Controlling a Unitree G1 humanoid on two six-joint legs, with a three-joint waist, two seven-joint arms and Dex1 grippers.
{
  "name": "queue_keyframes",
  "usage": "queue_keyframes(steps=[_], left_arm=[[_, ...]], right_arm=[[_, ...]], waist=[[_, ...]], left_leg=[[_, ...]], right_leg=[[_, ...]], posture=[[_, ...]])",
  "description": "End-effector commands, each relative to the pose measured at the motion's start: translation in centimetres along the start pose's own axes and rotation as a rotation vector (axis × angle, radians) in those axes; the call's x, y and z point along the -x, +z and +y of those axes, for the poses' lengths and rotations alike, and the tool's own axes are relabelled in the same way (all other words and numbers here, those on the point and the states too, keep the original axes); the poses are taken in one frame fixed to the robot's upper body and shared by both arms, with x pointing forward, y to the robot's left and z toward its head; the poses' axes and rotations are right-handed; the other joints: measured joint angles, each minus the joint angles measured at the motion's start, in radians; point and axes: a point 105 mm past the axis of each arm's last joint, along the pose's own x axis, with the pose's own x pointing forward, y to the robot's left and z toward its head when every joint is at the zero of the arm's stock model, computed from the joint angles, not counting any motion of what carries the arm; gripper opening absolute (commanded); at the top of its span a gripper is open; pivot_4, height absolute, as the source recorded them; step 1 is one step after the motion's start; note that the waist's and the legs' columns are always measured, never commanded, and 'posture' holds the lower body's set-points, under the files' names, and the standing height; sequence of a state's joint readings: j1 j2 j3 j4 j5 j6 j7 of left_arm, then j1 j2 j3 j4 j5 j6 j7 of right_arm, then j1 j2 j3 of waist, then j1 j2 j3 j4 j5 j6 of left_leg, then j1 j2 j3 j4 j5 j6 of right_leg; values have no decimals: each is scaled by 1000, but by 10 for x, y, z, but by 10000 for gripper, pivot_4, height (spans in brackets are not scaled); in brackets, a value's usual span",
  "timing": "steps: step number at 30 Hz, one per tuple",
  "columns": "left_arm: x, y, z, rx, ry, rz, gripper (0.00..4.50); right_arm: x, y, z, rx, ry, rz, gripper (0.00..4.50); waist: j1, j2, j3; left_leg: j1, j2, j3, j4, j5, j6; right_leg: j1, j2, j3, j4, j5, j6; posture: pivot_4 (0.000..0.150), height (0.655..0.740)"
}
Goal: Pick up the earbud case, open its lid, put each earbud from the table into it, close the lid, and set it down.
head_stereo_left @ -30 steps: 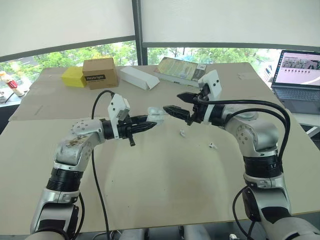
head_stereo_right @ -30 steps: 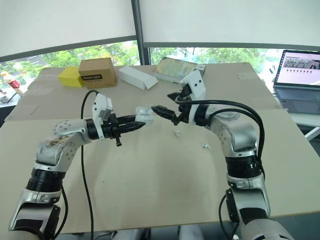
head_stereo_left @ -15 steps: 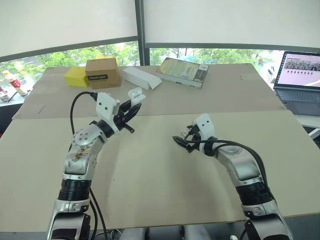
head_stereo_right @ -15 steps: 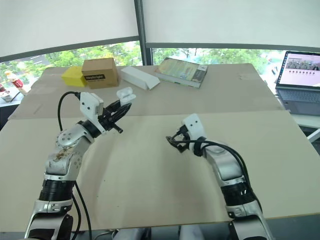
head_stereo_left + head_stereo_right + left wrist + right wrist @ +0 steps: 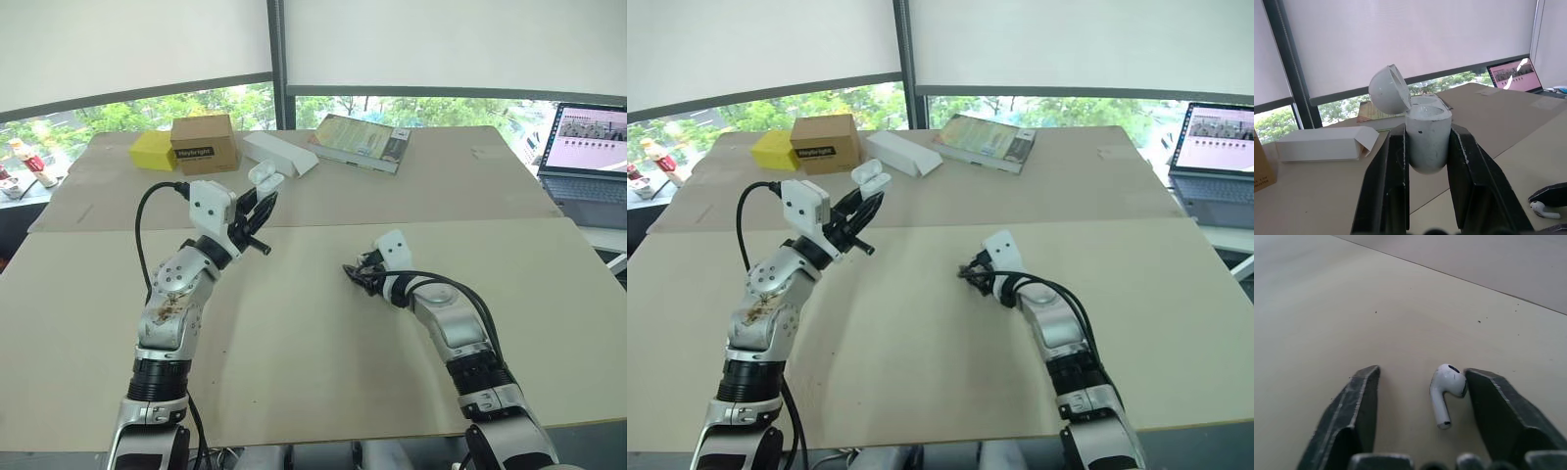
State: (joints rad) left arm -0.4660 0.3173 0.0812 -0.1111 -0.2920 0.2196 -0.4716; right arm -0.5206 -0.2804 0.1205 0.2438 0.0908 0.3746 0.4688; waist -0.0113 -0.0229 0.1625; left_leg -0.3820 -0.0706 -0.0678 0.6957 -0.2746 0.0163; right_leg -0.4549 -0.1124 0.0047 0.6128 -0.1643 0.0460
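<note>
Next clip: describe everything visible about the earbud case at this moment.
The earbud case is a small white capsule with a smooth, plastic-looking shell. Its domed lid is swung open on a side hinge, tilted back. The body stands upright, clamped on both sides between the black fingers of the left end effector, raised above the table.

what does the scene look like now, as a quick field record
left gripper: shut on case, held up off the table
lid: open, tipped back
right gripper: open, low at the table
earbud: lying on the table between the right gripper's fingers, close to one, not yet gripped
progress: case lifted and opened, earbud not yet in it
</note>
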Motion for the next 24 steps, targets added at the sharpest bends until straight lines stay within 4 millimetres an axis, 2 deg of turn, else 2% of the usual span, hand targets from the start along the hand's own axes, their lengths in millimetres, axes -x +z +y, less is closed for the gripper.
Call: queue_keyframes(steps=[1,5,10,13,15,18,22,24], left_arm=[[-1,18,1,-42,-1,-60,5472],[-2,18,1,-39,3,-62,5472],[-5,20,0,-31,12,-77,5472],[-3,18,0,-28,29,-87,5472],[-1,17,0,-22,42,-92,5472],[-1,14,-3,-18,52,-99,5472],[1,11,-10,-2,73,-112,5472],[4,10,-13,7,84,-114,5472]], right_arm=[[6,-10,-8,1,-32,37,16111],[11,-10,-12,9,-28,37,3398],[38,18,-22,103,127,7,3234],[78,29,-28,234,341,120,3234],[105,25,-33,295,461,241,3234],[141,8,-58,407,534,447,3234],[174,-12,-101,511,505,661,3234],[181,-20,-119,533,460,721,3234]], waist=[[0,0,0],[0,0,0],[7,0,0],[6,0,0],[8,0,0],[9,0,0],[7,0,0],[7,0,0]], left_leg=[[0,0,0,0,0,0],[0,0,0,0,0,0],[-2,0,0,0,0,1],[-2,0,1,1,-2,4],[-2,0,2,0,-3,5],[-1,0,2,1,-6,10],[2,1,6,1,-6,10],[3,1,8,1,-6,10]], right_leg=[[0,0,0,0,0,0],[0,0,0,0,0,0],[0,0,0,-1,0,1],[0,0,0,-2,1,1],[0,0,0,-2,1,2],[2,0,0,-4,1,2],[3,0,3,-4,1,2],[3,0,4,-3,1,2]], posture=[[1500,7400],[1500,7400],[1500,7400],[1500,7400],[1500,7400],[1500,7400],[1500,7400],[1500,7400]])
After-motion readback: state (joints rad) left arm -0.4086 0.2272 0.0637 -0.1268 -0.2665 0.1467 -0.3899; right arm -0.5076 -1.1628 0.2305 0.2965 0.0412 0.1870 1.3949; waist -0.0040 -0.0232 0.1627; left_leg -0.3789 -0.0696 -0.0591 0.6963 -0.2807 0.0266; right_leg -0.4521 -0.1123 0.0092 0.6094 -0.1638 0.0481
